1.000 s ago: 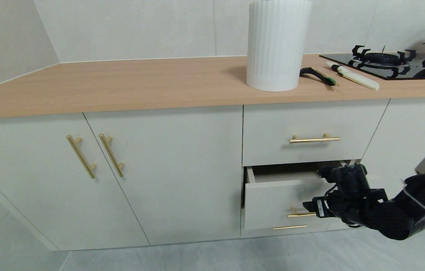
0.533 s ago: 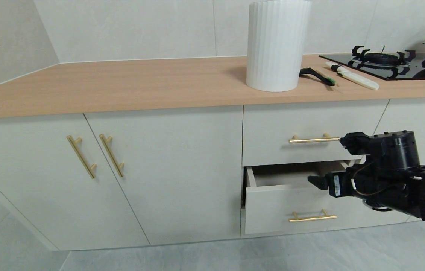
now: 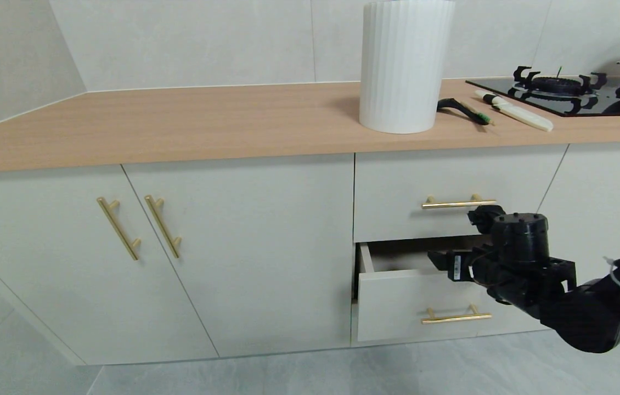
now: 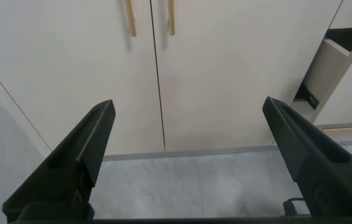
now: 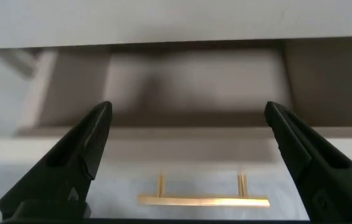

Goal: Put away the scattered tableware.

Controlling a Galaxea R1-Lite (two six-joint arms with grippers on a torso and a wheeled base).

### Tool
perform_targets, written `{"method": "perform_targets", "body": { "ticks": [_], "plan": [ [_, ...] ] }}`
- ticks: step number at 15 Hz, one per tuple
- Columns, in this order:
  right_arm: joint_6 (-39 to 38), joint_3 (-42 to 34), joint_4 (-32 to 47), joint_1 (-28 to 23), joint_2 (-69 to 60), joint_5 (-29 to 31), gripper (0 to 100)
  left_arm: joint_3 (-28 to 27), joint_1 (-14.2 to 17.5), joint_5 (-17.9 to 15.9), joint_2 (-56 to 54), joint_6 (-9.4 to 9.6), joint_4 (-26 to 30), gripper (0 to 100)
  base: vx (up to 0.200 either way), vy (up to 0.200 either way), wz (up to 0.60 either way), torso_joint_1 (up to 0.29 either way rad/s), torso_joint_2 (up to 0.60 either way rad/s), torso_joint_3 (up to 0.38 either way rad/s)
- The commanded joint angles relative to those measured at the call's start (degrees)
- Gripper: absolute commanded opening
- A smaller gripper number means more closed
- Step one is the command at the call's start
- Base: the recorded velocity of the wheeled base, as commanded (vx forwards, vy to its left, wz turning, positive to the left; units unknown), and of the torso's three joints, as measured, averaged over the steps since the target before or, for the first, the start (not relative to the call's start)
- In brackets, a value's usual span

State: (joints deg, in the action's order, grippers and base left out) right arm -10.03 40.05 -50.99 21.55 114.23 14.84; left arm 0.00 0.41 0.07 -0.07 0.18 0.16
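Tableware lies farthest from us, so nearest first: our left tool (image 4: 187,102) hangs before the cabinet doors (image 4: 101,74), spread wide and empty, and our right tool (image 3: 451,234), equally wide and empty, sits at the mouth of the part-open drawer (image 3: 398,299). Above and beyond it, on the surface (image 3: 206,120), the black-handled utensil (image 3: 462,109) and the white utensil (image 3: 516,112) lie just right of the ribbed canister (image 3: 403,66), long axes slanting back-left to front-right. The right arm is nearer, we judge.

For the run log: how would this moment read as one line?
drawer: part open | right tool: open, in front of drawer | left tool: open, facing doors | black utensil, white utensil: on counter
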Motion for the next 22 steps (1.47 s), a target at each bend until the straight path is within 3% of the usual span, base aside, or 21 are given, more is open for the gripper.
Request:
{"method": "perform_targets", "body": {
  "ticks": [1, 9, 22],
  "plan": [
    [0.1, -0.1, -0.8, 0.1, 4.5, 0.4, 100, 0.0, 0.0, 0.0, 0.1, -0.01, 0.0, 100, 0.0, 0.0, 0.0, 0.0, 0.0, 0.0],
    [0.3, -0.9, 0.8, 0.1, 2.5, 0.4, 100, 0.0, 0.0, 0.0, 0.1, -0.01, 0.0, 100, 0.0, 0.0, 0.0, 0.0, 0.0, 0.0],
    [4.0, -0.4, 25.2, -0.1, -6.3, -0.8, 100, 0.0, 0.0, 0.0, 0.1, -0.01, 0.0, 100, 0.0, 0.0, 0.0, 0.0, 0.0, 0.0]
  ]
}}
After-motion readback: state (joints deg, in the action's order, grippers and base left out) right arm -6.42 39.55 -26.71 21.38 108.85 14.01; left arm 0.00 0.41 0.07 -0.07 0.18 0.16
